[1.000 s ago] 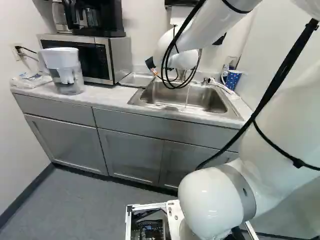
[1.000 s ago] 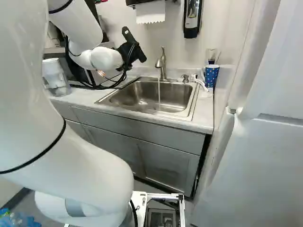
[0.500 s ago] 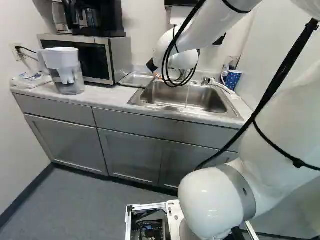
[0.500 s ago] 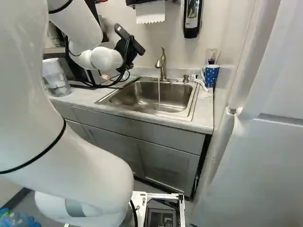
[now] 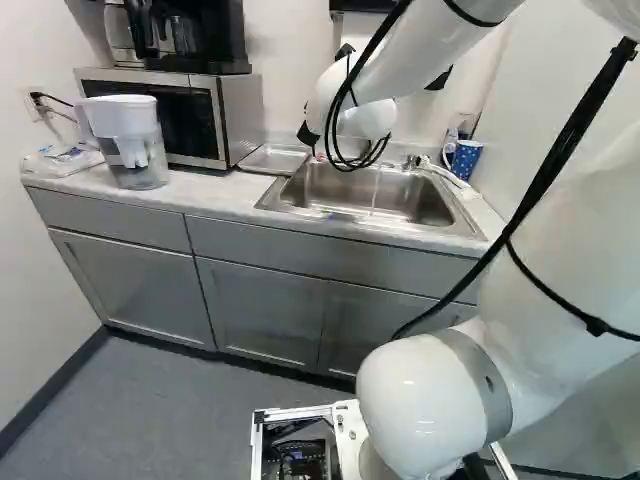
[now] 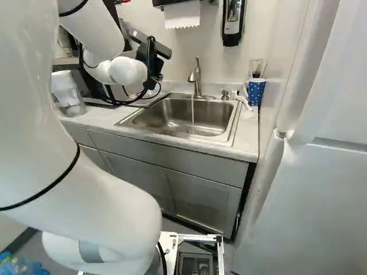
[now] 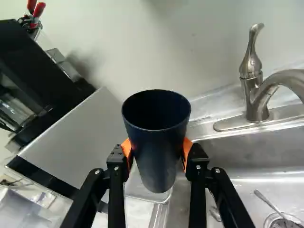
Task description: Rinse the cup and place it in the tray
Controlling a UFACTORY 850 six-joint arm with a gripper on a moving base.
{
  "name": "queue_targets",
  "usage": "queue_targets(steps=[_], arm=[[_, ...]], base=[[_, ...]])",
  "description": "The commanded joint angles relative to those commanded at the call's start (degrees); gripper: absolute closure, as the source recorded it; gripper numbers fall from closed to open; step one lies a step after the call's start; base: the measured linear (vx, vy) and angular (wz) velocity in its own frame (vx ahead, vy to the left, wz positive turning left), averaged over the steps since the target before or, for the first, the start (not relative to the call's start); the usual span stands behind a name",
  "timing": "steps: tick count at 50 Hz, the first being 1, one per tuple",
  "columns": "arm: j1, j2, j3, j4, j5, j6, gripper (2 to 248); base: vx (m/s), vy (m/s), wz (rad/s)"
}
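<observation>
The gripper [image 6: 150,57] shows as black parts at the end of the arm in the right base view, left of the faucet; its fingertips are hidden there. In the wrist view the gripper [image 7: 157,151] is shut on the dark blue cup [image 7: 159,161], an orange pad on either side. The cup's open mouth shows, and its inside looks dark. Beyond the cup's base, partly covered by it, lies the metal tray [image 7: 137,186], also visible as a tray [image 5: 272,160] between microwave and sink in the left base view. Water [image 6: 192,112] runs from the faucet [image 6: 196,80] into the sink [image 6: 172,119].
The microwave [image 5: 215,118] stands beside the tray with a coffee maker [image 5: 195,35] on top. A water pitcher [image 5: 135,145] is on the counter. A blue dotted cup [image 6: 256,90] stands right of the sink. A spoon [image 7: 270,204] lies in the sink.
In the right base view the gripper has tilted and shifted slightly left. The arm's wrist has turned, with its cables drawn a little closer. The base has stayed put.
</observation>
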Motion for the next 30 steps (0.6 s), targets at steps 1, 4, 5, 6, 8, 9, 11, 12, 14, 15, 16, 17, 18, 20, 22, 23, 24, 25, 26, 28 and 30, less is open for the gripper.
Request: queue_targets(steps=[1, 4, 5, 6, 8, 9, 11, 12, 14, 15, 16, 17, 18, 20, 22, 23, 24, 25, 26, 28, 30], arm=[[0.0, 0.0, 0.0, 0.0, 0.0, -0.6, 129], [0.0, 0.0, 0.0, 0.0, 0.0, -2.4, 129], [0.0, 0.0, 0.0, 0.0, 0.0, -3.0, 129], [0.0, 0.0, 0.0, 0.0, 0.0, -3.6, 129], [0.0, 0.0, 0.0, 0.0, 0.0, -4.8, 129], [0.0, 0.0, 0.0, 0.0, 0.0, -5.4, 129], [0.0, 0.0, 0.0, 0.0, 0.0, -6.6, 129], [0.0, 0.0, 0.0, 0.0, 0.0, -7.2, 129], [0.0, 0.0, 0.0, 0.0, 0.0, -8.6, 129], [0.0, 0.0, 0.0, 0.0, 0.0, -9.0, 129], [0.0, 0.0, 0.0, 0.0, 0.0, -9.6, 129], [0.0, 0.0, 0.0, 0.0, 0.0, -10.2, 129], [0.0, 0.0, 0.0, 0.0, 0.0, -10.9, 129], [0.0, 0.0, 0.0, 0.0, 0.0, -12.0, 129], [0.0, 0.0, 0.0, 0.0, 0.0, -13.3, 129], [0.0, 0.0, 0.0, 0.0, 0.0, -13.9, 129], [0.0, 0.0, 0.0, 0.0, 0.0, -14.5, 129], [0.0, 0.0, 0.0, 0.0, 0.0, -15.1, 129], [0.0, 0.0, 0.0, 0.0, 0.0, -15.7, 129], [0.0, 0.0, 0.0, 0.0, 0.0, -16.9, 129], [0.0, 0.0, 0.0, 0.0, 0.0, -18.2, 129]], base=[[0.0, 0.0, 0.0], [0.0, 0.0, 0.0], [0.0, 0.0, 0.0], [0.0, 0.0, 0.0], [0.0, 0.0, 0.0], [0.0, 0.0, 0.0], [0.0, 0.0, 0.0], [0.0, 0.0, 0.0], [0.0, 0.0, 0.0], [0.0, 0.0, 0.0], [0.0, 0.0, 0.0], [0.0, 0.0, 0.0], [0.0, 0.0, 0.0], [0.0, 0.0, 0.0], [0.0, 0.0, 0.0], [0.0, 0.0, 0.0], [0.0, 0.0, 0.0], [0.0, 0.0, 0.0], [0.0, 0.0, 0.0], [0.0, 0.0, 0.0], [0.0, 0.0, 0.0]])
